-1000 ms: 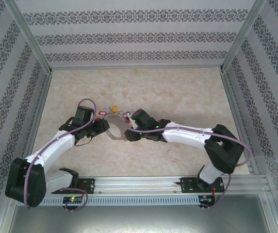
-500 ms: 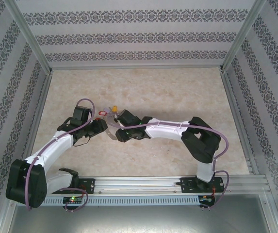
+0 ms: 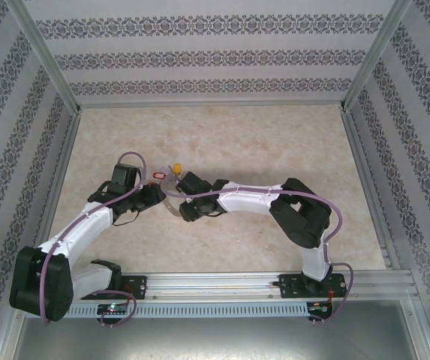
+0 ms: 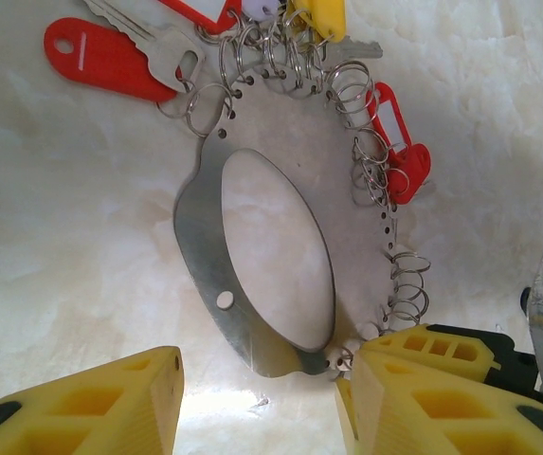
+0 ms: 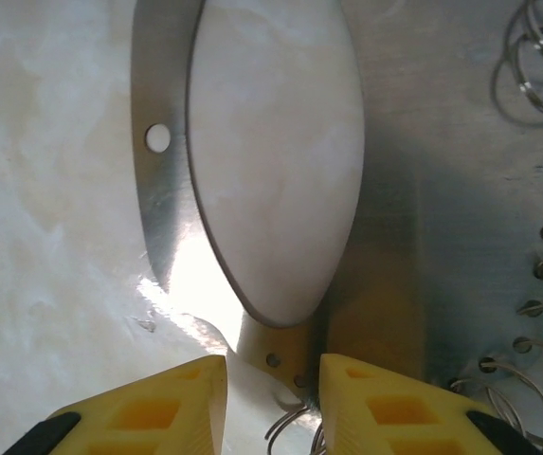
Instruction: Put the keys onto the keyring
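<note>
Flat on the pale marbled table [image 4: 63, 237], near its middle as seen from above: the keyring [image 4: 352, 213], a thin grey metal plate with a large oval hole. Along its far and right-hand rim in the left wrist view, a fringe of small split rings [image 4: 408, 289]. Hung from them: a red-tagged key [image 4: 110, 59] at the upper left, a yellow tag [image 4: 316, 17] at the top and another red tag [image 4: 402, 156] on the right. Just short of the plate's near end, the left gripper [image 4: 257, 403], about half open. Yellow fingers [image 4: 110, 408] set either side of that end, the one at picture right just beside the lowest split rings. Opposite, the right gripper [image 5: 273, 403], parted more narrowly, with the plate's holed lower tab lying in the gap. Probably not clamped on it, though contact hard to judge from this angle. From above, both arms low over the table, meeting at the keyring from left and right.
</note>
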{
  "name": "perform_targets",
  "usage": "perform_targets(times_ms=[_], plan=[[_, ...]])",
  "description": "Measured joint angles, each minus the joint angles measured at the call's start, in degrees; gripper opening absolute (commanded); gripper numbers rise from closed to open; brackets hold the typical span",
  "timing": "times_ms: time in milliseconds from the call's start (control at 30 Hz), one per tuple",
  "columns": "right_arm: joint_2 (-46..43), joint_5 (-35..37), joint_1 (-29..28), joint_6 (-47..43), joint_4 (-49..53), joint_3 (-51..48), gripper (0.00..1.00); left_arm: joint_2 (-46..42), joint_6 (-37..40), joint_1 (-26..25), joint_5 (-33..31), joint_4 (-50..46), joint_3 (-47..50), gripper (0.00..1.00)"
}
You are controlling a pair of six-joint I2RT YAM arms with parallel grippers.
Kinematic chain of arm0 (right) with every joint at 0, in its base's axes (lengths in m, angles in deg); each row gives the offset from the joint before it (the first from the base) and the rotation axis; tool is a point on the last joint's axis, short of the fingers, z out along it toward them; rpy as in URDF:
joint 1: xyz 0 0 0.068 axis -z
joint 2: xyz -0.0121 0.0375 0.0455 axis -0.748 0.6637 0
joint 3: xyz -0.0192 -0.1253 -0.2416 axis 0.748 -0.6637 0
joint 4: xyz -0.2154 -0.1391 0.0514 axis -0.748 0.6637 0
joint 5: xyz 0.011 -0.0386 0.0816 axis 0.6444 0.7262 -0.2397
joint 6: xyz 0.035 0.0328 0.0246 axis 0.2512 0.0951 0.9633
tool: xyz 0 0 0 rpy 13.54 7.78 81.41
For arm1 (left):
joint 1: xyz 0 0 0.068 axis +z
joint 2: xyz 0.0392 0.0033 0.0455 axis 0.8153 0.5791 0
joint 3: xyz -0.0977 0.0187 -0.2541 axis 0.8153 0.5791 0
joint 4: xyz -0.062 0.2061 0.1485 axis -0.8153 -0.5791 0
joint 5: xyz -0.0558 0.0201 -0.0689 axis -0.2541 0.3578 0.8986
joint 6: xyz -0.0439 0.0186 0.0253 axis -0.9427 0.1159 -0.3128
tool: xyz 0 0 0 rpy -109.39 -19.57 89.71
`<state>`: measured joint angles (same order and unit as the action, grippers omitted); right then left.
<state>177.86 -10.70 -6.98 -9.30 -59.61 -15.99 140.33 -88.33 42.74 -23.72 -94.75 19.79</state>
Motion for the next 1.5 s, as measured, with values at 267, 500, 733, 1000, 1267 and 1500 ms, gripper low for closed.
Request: perform_targets(times_ms=[267,500,733,1000,1267,1500], plan=[[-0.15,2.86,-0.15,-0.55,1.77,-0.07,0.34,0.17,0.02,0.0,0.24,0.04,0.11,0.5],[-1.01,4.15,-0.37,-1.29,2.99,-1.05,0.35,0.22,0.02,0.0,0.66,0.09,0.59,0.5],[-2.86,4.72,-0.37,-1.31,4.22,-2.62,0.37,0.74,0.04,0.0,1.53,0.2,0.59,0.5],[-4.11,4.04,-0.37,-1.31,4.17,-4.83,0.36,0.87,0.5,-0.02,2.6,0.2,0.59,0.5],[-4.15,2.38,-0.31,-1.25,2.89,-5.88,0.3,0.87,2.29,-2.05,2.8,-0.13,0.13,0.45],[-5.97,1.7,0.15,-1.27,2.05,-8.31,0.37,0.94,3.45,-5.03,2.95,-0.44,-1.29,0.43]])
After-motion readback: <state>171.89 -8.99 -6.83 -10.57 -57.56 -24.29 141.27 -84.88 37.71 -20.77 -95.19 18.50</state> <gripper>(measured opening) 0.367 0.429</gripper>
